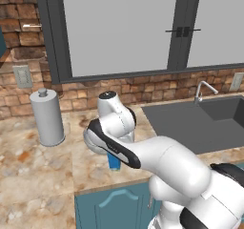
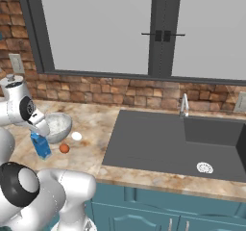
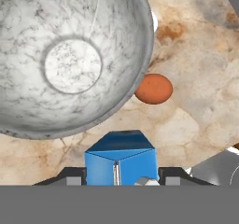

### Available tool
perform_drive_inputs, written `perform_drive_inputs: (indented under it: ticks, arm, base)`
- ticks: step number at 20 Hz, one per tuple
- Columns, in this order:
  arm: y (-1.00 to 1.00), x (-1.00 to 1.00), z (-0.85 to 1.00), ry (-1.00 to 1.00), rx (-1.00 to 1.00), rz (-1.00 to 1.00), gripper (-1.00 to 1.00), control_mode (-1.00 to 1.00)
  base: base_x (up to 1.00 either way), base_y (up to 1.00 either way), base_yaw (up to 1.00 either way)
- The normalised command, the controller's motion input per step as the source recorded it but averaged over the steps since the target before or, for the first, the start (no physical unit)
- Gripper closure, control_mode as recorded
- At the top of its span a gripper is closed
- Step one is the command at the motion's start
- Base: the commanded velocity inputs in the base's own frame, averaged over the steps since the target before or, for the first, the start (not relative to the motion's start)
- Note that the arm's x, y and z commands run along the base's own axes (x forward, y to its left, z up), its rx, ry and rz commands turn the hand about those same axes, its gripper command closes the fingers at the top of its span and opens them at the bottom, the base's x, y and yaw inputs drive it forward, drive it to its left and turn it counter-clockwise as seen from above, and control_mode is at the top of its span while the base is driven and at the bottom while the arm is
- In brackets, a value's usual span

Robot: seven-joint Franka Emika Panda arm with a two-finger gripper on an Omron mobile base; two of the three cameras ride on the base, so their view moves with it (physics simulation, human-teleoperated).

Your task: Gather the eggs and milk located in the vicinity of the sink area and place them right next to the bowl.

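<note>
Sink takes up the right side of the counter: dark basin, silver drain, thin tap at the back. Nothing of the task is left near it.

Bowl sits well left of the sink, on the counter, upright, speckled inside. Grey canister stands further left, by the brick wall.

Milk carton is upright just beside the bowl, on its near side; whether its base is down on the counter I cannot tell. Gripper is over it, jaws wide apart, one finger at each side of the carton, so holding the milk.

Brown egg lies just beside the bowl. White egg lies just beside the rim too, a little further back.

Judgement: last step, setting the milk down. Next move calls for lowering until the carton rests flat, opening the jaws, then lifting straight up so as not to tip it or nudge the brown egg.
</note>
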Motion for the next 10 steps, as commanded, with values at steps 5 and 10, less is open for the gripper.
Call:
perform_drive_inputs:
  ticks: [5, 10]
  arm:
    - [0.07, 0.04, -0.09, -0.02, 0.0, 0.0, 1.0, -1.0]
    - [0.02, 0.02, -0.03, -0.07, 0.0, 0.0, 1.0, -1.0]
  base:
    - [0.0, 0.0, 0.0]
    - [0.0, 0.0, 0.0]
